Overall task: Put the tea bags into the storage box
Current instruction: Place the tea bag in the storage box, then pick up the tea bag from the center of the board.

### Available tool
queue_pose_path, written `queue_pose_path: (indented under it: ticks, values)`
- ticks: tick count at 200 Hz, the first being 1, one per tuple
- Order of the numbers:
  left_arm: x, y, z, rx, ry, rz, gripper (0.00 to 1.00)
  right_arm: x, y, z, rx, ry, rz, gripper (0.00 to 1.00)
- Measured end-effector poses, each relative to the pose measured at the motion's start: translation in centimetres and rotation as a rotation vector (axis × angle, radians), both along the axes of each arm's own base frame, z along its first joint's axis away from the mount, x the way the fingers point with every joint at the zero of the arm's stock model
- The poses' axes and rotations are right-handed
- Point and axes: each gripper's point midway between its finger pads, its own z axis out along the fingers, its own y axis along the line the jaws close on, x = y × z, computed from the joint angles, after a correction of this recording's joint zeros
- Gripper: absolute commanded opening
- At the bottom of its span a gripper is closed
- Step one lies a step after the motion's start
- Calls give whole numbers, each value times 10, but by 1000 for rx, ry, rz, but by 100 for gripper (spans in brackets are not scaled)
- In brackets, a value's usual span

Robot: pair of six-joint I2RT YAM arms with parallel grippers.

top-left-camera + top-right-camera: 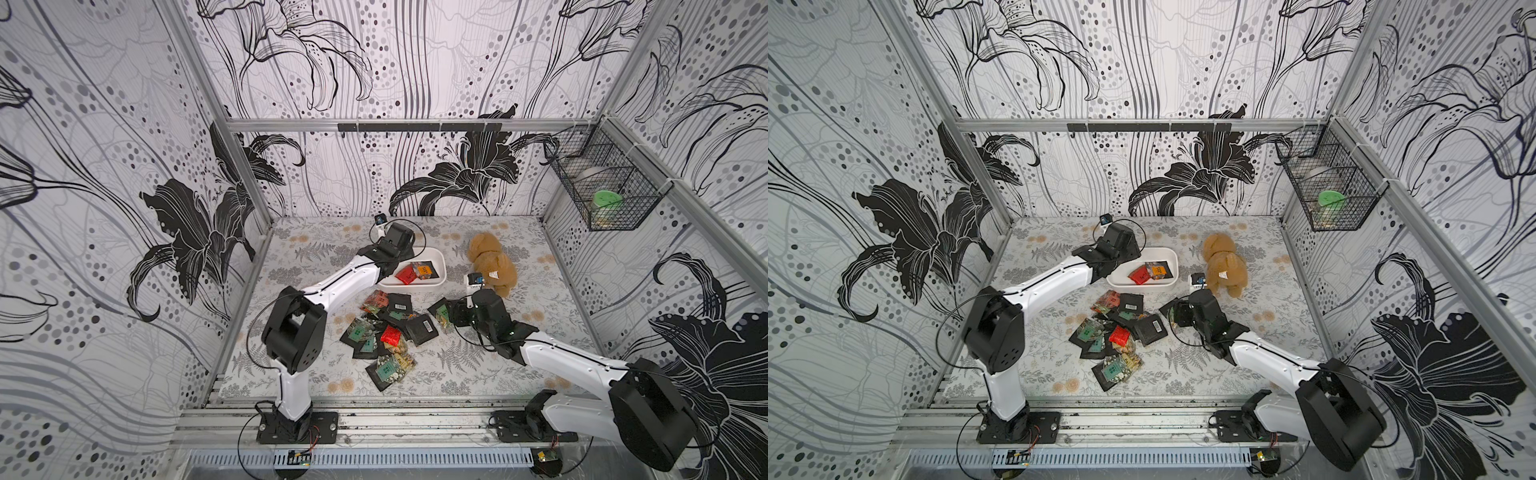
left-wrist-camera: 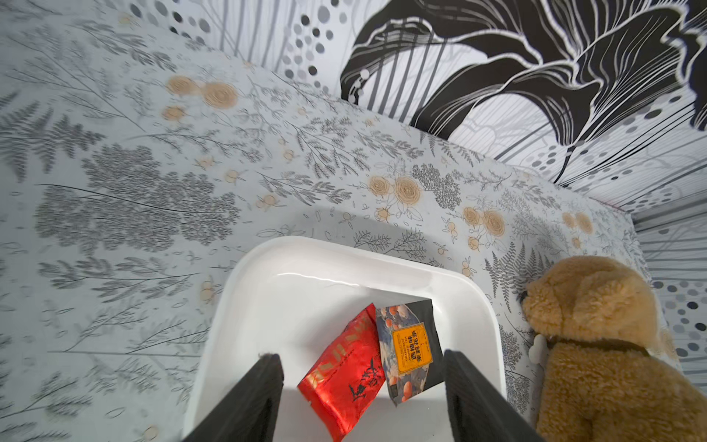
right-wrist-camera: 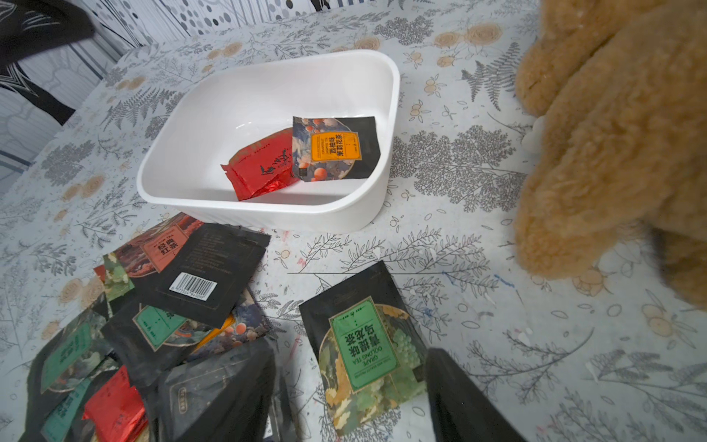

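**Top views.**
- Storage box (image 1: 415,287) (image 1: 1142,286): white, on the floral desk (image 1: 519,365), toward the back. It holds two tea bags, a red tea bag (image 1: 406,274) and an orange-label tea bag (image 1: 424,270) lying side by side.
- Pile of tea bags (image 1: 386,328) (image 1: 1121,328): on the desk just in front of the box, overlapping one another.
- Plush toy (image 1: 492,259) (image 1: 1225,266): tan, just to the right of the box.
- Left gripper (image 1: 388,266): over the box's left end. Its jaws are hidden under the wrist here.
- Right gripper (image 1: 446,316): low over the desk, in front of the box's right end, at the edge of the pile.
- Wire basket (image 1: 606,195): on the side wall, well apart from the box.

**Left wrist view.**
- Left gripper (image 2: 363,356): fingers spread wide with nothing between them, above the storage box (image 2: 245,291).
- Red tea bag (image 2: 344,375) and orange-label tea bag (image 2: 411,344): on the box floor, edges overlapping.
- Plush toy (image 2: 597,344): beside the box wall.

**Right wrist view.**
- Right gripper (image 3: 348,356): fingers apart, gripping nothing.
- Green-label tea bag (image 3: 363,356): flat on the desk in the gap between the fingers, in front of the storage box (image 3: 290,218).
- Red tea bag (image 3: 260,172) and orange-label tea bag (image 3: 336,149): inside the box.
- Pile of tea bags (image 3: 172,298): its nearest bags almost reach the box's front wall.
- Plush toy (image 3: 612,153): beside the box.
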Motion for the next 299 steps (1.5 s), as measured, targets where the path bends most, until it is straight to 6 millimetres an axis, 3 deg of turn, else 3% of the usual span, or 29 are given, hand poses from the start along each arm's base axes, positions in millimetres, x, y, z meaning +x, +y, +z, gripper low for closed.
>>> queue_pose_path:
  ticks: [16,30,43,66,93,135,170,193,249,299]
  values:
    - [-19,11,17,-24,-29,-5,72,-1,3,0,5,4,16,80]
    - [-36,16,19,-64,-39,-23,71,-2,5,0,13,5,31,77]
    - [-56,18,10,-108,-24,-53,72,-5,8,1,25,6,52,76]
    - [-95,18,-25,-169,48,-97,71,-12,21,0,60,13,129,73]
    - [-148,-4,-61,-252,115,-181,70,-19,44,-9,96,57,251,62]
    - [-204,-51,-81,-390,155,-295,58,-22,68,-39,43,165,339,42]
    - [-216,-62,-101,-457,197,-292,47,-26,80,-44,16,196,371,35]
    - [-215,-67,-103,-488,201,-279,45,-28,82,-47,-8,207,382,30]
    - [-216,-76,-112,-514,220,-269,47,-25,77,-63,-65,260,355,26]
    - [-216,-76,-116,-513,225,-258,55,-21,78,-80,-110,316,344,18]
